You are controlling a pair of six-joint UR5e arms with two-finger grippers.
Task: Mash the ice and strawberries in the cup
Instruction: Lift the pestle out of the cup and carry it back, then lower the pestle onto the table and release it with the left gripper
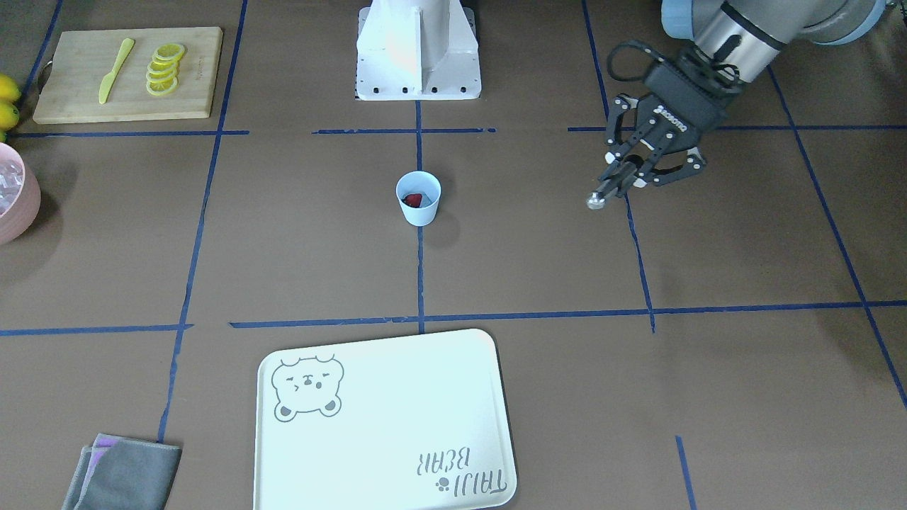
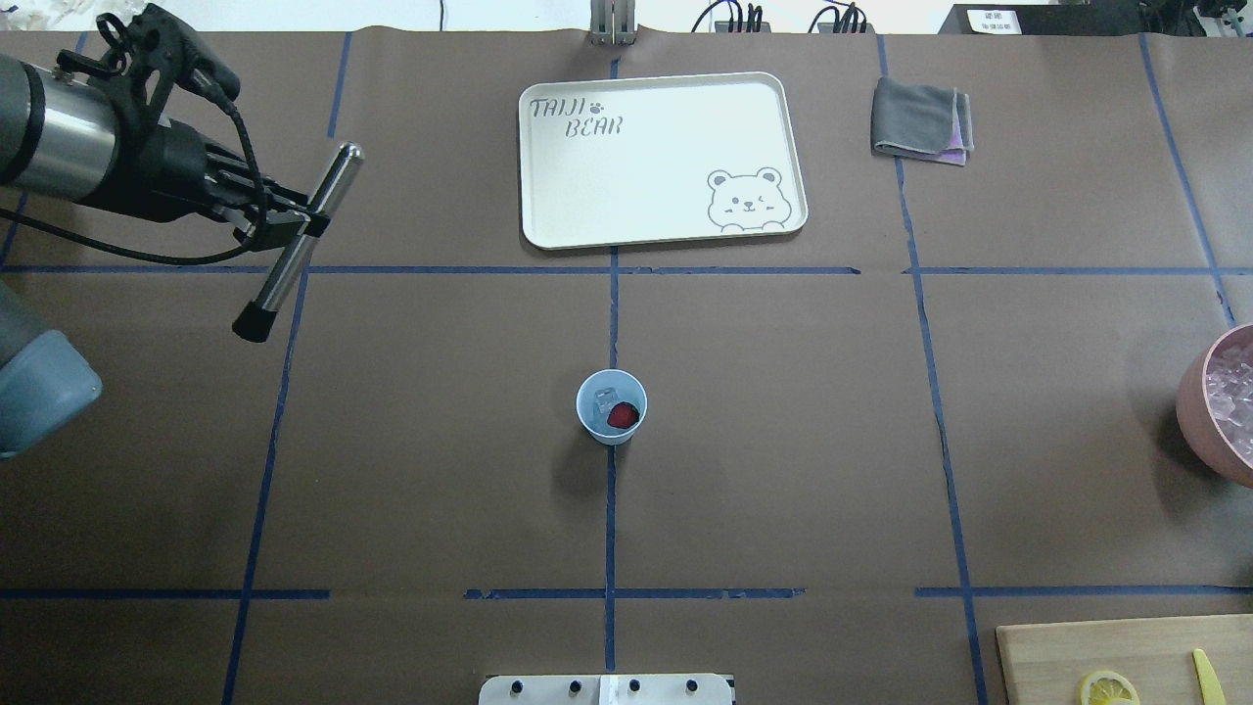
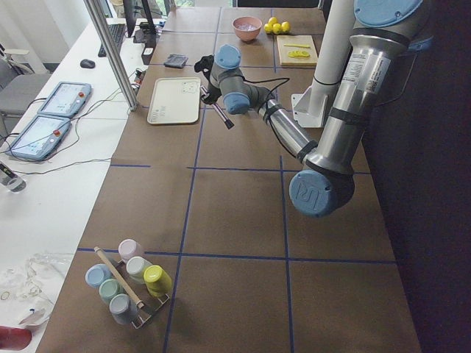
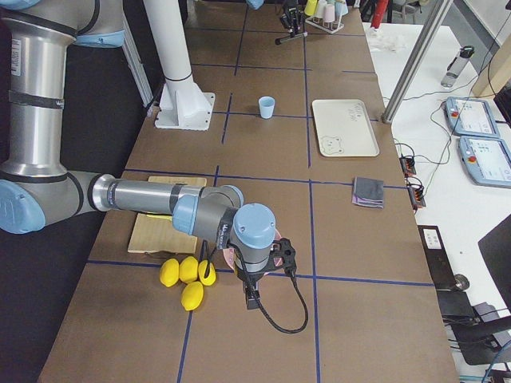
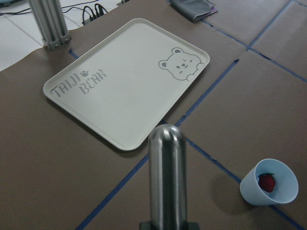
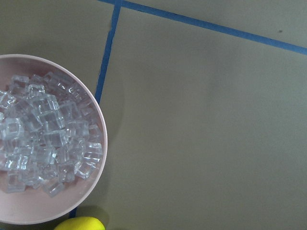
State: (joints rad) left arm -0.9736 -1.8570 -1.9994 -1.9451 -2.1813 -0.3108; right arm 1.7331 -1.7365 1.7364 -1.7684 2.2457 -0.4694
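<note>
Counting one cup [image 2: 611, 406], standing upright at the middle of the overhead view on the bench [image 2: 783, 441], touching nothing around it. Finding inside it one strawberry [image 2: 624, 416] and, just beside that, one ice cube [image 2: 606, 399]; not managing to count deeper into the cup.

Reaching in from the upper left of the same view with the left arm [image 2: 59, 147], jaws clenching one muddler [image 2: 299, 230] near its mid-length. Holding it tilted above the bench, black tip toward the lower left, rounded steel end toward the upper right, well apart from the cup.

Stretching the right arm [image 4: 152, 199] across the lower left of the right-side view, near four whole lemons [image 4: 189, 271]. Not managing to tell the right jaws' state, clenched or released.

Looking down in the right wrist view on one pink bowl [image 6: 98, 143] at the left edge, heaped with many clear cubes [image 6: 43, 139].

Counting also, in the front-facing view: one tray [image 1: 397, 425] at bottom centre, one folded cloth [image 1: 124, 474] at lower left, and one cutting board [image 1: 71, 92] at upper left, carrying one yellow knife [image 1: 115, 69] and about five lemon slices [image 1: 163, 69].
</note>
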